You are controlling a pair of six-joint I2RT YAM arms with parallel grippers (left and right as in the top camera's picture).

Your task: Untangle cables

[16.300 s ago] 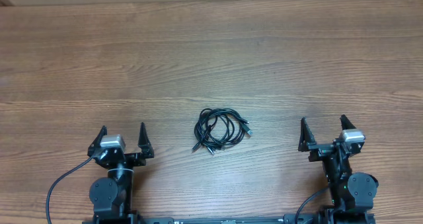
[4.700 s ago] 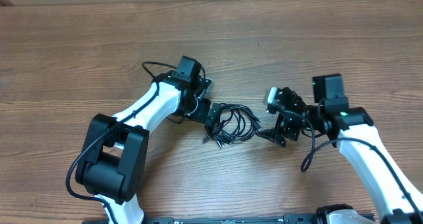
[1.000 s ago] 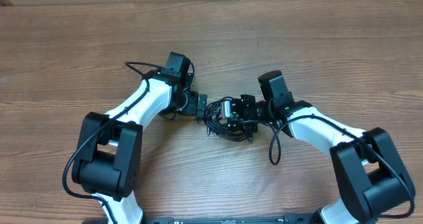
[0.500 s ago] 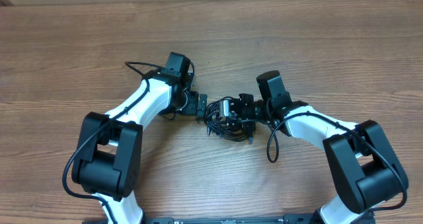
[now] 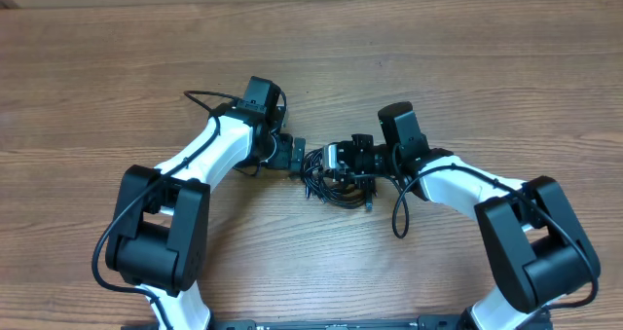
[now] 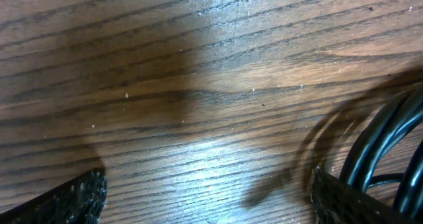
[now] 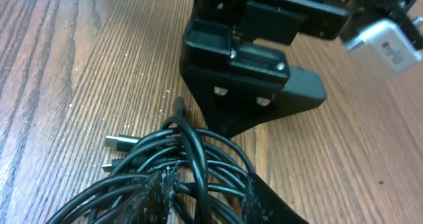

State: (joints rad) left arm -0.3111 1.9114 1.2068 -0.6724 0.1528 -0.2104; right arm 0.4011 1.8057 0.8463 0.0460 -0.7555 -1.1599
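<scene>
Thin black cables (image 7: 198, 159) lie bundled, plugs splayed.

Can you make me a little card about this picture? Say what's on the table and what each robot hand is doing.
surface: wooden table
cables: thin black cords in one tangled bundle, lying on the table between the two hands
plugs: small metal ends sticking out of the bundle
left hand: wide open, at the bundle's left edge, cords beside one finger
right hand: over the bundle, some cords between its fingers; cannot tell if it squeezes them
</scene>
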